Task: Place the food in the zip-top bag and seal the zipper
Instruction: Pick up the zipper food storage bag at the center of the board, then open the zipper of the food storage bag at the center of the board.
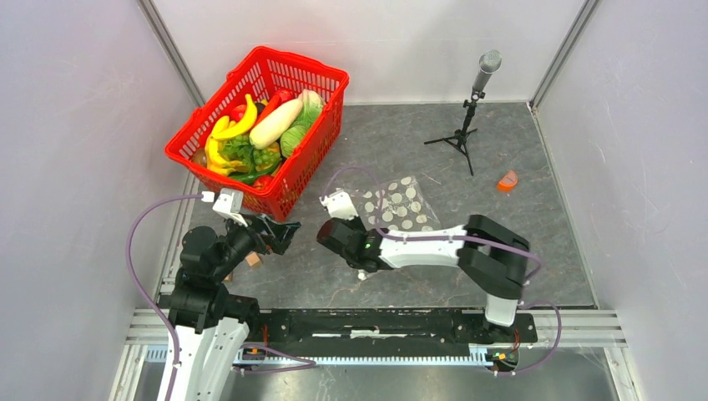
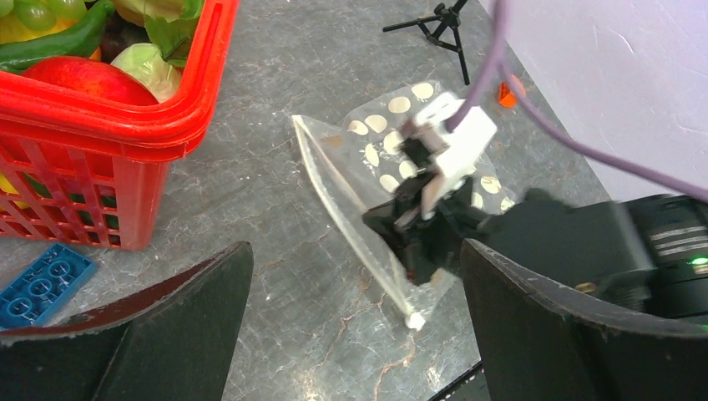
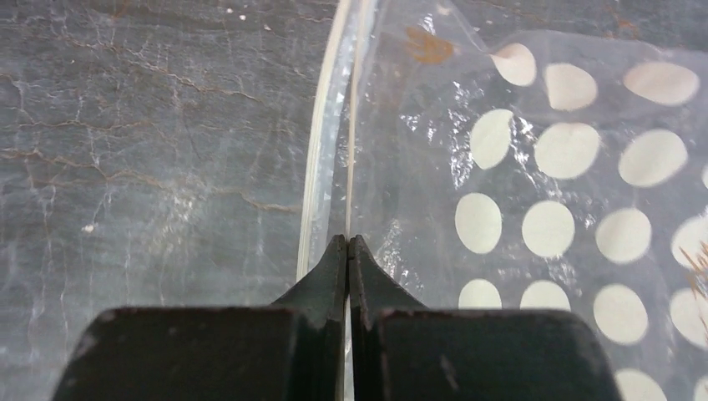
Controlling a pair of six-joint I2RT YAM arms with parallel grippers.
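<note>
Grey marbled table (image 1: 551, 242), red basket (image 1: 305, 167), dotted bag (image 1: 405, 205), tripod (image 1: 459, 138), blue brick (image 2: 42, 280)

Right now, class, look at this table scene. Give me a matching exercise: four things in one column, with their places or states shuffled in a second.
Things:
1 left gripper
2 right gripper
3 basket
4 blue brick

Places or states:
A lying beside the basket
B filled with toy food
C open, holding nothing
D shut on the bag at its strip edge

Pairs: 1-C, 2-D, 3-B, 4-A
</note>
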